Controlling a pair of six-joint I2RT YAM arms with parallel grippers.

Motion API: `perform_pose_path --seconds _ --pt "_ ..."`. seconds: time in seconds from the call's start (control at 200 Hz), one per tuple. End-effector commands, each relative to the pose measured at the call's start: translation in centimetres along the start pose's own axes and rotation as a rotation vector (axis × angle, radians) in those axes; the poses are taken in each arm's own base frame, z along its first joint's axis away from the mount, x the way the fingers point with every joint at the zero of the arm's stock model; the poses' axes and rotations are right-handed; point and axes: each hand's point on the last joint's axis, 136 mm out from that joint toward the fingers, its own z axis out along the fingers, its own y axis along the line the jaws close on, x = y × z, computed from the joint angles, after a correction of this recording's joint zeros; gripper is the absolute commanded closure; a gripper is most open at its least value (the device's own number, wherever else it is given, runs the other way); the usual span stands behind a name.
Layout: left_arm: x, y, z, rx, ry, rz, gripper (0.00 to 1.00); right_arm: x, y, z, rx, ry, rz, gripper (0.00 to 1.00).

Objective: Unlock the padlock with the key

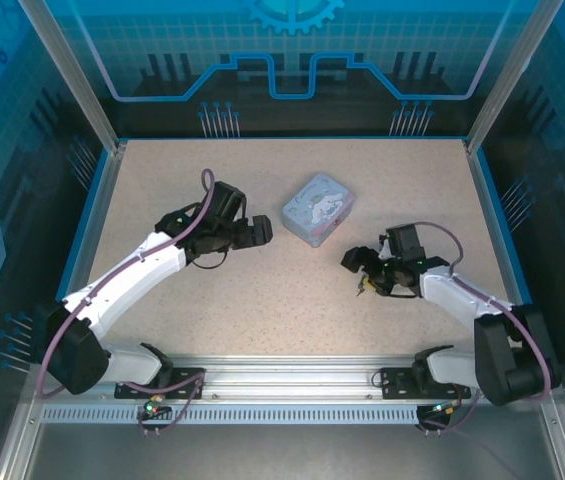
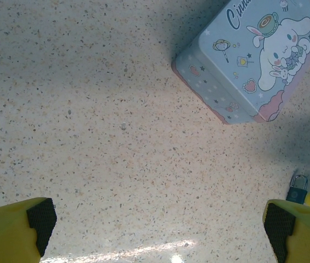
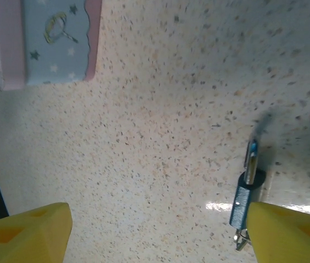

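The place is a robotics lab cell. A speckled table (image 1: 262, 310) lies under the left gripper (image 1: 264, 232) and right gripper (image 1: 355, 266). It is fenced by aluminium posts (image 1: 67, 75) and clear panels (image 1: 292, 60) printed with blue circuit graphics, which are set beyond the grippers and to both sides of them. Behind the grippers, two white arms (image 1: 132, 275) are bolted to a slotted aluminium rail (image 1: 292, 380), and purple cables (image 1: 57, 345) are run along them.

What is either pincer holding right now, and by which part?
Nothing: the left pincer and the right pincer both stand open, and the padlock sits unclamped beside the right one.
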Motion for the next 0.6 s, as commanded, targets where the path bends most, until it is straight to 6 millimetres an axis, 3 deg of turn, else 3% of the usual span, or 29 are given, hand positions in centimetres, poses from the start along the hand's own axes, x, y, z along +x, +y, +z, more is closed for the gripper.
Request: perform_pose_path --seconds 0.0,0.145,0.255,0.445,0.595 --pt "-1.1 -0.9 -1.1 0.035 -0.033 -0.015 0.01 -0.6 2.1 0.9 -0.013 -0.017 -0.029 0.17" --pt "-1.1 -0.8 -1.1 0.034 -0.033 -0.017 0.01 -0.3 3.5 2.1 -0.023 0.011 -0.054 0.17" --pt "-1.2 -0.8 -1.4 0.034 -0.039 -0.017 0.01 -0.2 4.5 1.7 -0.048 0.003 -0.074 0.17" --pt "-1.4 -0.6 -2.0 0.031 -0.060 -0.006 0.01 -1.1 6.2 -1.7 -0.079 -0.069 -0.136 0.16" --pt "-2.1 0.6 -2.5 -0.018 -0.125 0.010 0.01 -2.7 6.1 -4.8 -0.069 -0.141 -0.180 0.14"
